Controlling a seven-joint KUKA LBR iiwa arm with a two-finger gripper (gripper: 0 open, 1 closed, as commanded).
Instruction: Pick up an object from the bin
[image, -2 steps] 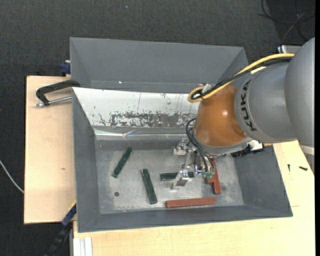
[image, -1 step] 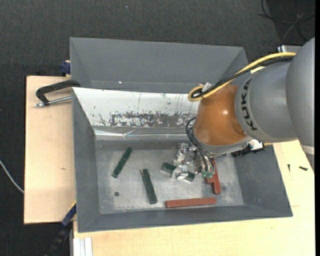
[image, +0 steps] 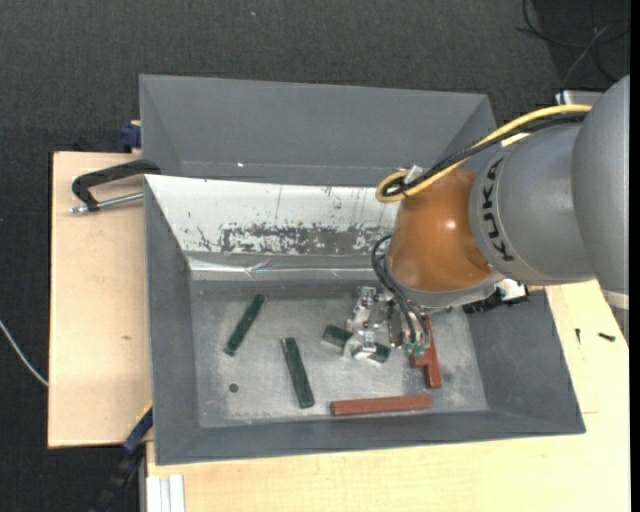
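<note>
The only writing that can be read is "KUKA", in dark letters running up the grey arm (image: 560, 190) just beside its orange cover (image: 440, 240); the things in the bin (image: 170, 330) bear no legible marks. Taking the long red-brown bar (image: 381, 405) as the landmark, it lies flat along the bin's near wall, almost parallel to that wall and just beside it, with little room on that side. The gripper (image: 372, 345) is low over the floor just above this bar's middle, under the orange cover, and whether its jaws are spread or pressed together cannot be told. A small dark green piece (image: 335, 337) lies just beside the gripper, above the bar's left end; whether it is pinched cannot be told either. A short red-brown bar (image: 430, 368) lies slanted just above the long bar's right end, close to the gripper's other side. A dark green bar (image: 296, 372) lies tilted just left of the long bar's left end, apart from it. A second dark green bar (image: 244, 323) lies slanted farther up and left, well apart from the landmark. A small dark speck (image: 232, 389) sits far left of the long bar. The floor between the two green bars and the bin's left wall offers the widest open room, and the strip along the far wall above all of them is open too.
</note>
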